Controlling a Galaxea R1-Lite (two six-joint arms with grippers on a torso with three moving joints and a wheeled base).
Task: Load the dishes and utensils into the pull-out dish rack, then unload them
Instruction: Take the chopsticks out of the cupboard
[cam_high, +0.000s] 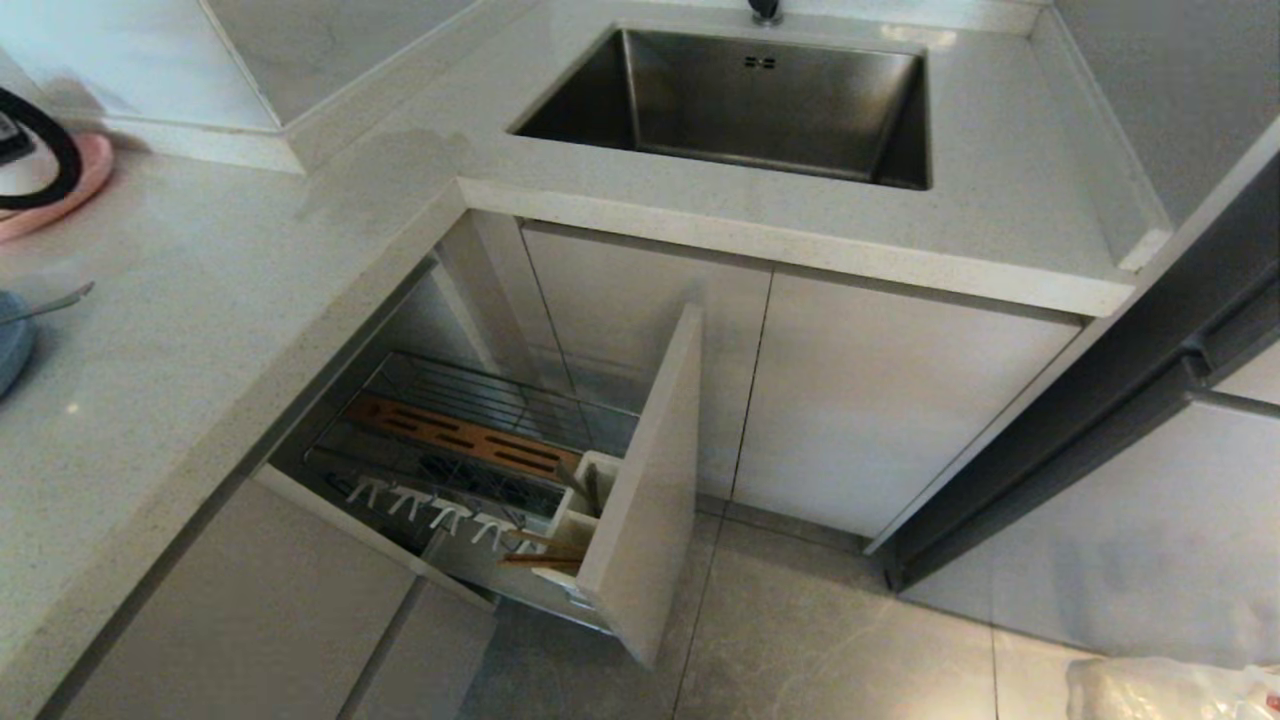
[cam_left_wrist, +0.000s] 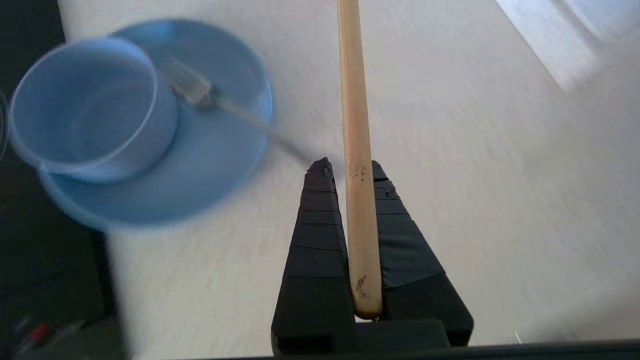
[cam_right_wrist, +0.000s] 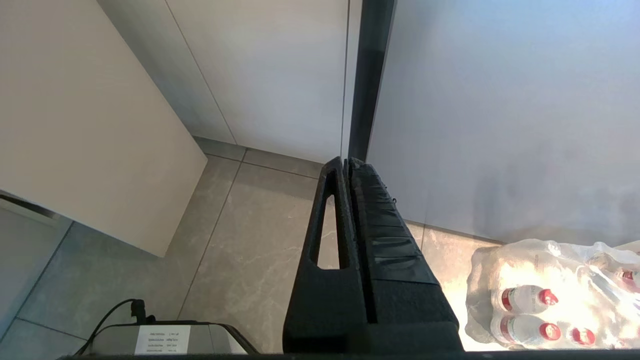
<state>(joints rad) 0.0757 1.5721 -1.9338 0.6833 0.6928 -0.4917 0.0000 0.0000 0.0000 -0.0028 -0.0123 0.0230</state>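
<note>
the left gripper (cam_left_wrist: 346, 172) pinches one chopstick (cam_left_wrist: 356, 150) near its butt, the stick lying along the fingers, probably so it can drop tip-first into the cup (cam_high: 590, 490). beside it on the counter (cam_left_wrist: 450, 175) the bowl (cam_left_wrist: 90, 110) sits on the plate (cam_left_wrist: 220, 165) with the metal utensil (cam_left_wrist: 200, 92). the rack (cam_high: 480, 450) stands pulled out, another chopstick (cam_high: 540, 560) by its cup. the right gripper (cam_right_wrist: 346, 165) hangs closed and empty over the floor (cam_right_wrist: 240, 240).

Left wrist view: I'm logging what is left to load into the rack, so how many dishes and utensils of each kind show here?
Pale-blue bowl: 1
Pale-blue plate: 1
Silver utensil: 1
Wooden chopstick, clamped in the left gripper: 1
Total: 4
</note>
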